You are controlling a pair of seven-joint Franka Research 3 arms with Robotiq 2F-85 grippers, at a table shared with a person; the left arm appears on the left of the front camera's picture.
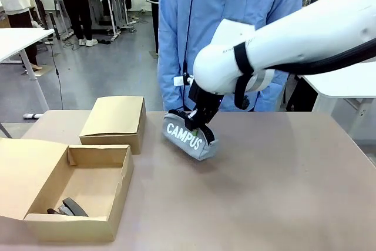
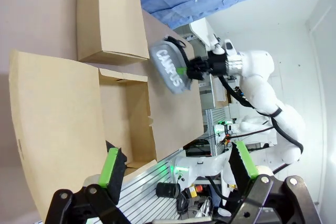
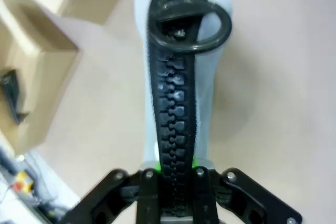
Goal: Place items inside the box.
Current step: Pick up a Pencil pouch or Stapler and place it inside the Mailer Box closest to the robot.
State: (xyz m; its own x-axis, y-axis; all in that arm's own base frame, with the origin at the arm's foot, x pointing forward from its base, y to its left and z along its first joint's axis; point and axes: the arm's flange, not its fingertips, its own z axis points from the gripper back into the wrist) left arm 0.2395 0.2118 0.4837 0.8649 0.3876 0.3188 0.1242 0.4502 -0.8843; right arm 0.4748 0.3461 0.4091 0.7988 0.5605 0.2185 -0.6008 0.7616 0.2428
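Gripping the grey pencil case (image 1: 189,137) by its top seam, the right hand (image 1: 200,123) is clenched across the black zip (image 3: 170,119), with the toothed ridge pinched between its pads. The case sits toward the far edge of the worktop (image 1: 282,192), about midway along it and just in front of the person in the blue coat (image 1: 223,16). I cannot tell whether its underside is resting on the surface or just clear of it.

It looks like a soft fabric pouch, light and floppy, so it will probably sag and swing under a pinch on the zip. The ridge is the stiffest part and a sensible place to hold, though a grip nearer the middle of its length would hang more level.

The long axis runs diagonally, from the far left down toward the near right. The "CAMPUS" lettering faces the robot's side, the zip faces upward, and the ring pull (image 3: 189,24) is at the end away from the wrist.

The box (image 1: 70,227) stands open at the near left corner, with its lid flap spread to the left and a black stapler (image 1: 69,207) already lying inside. A smaller closed box (image 1: 114,121) sits just behind it. The left hand (image 2: 177,162) hangs released off to that side with its green pads wide apart, grasping nothing.
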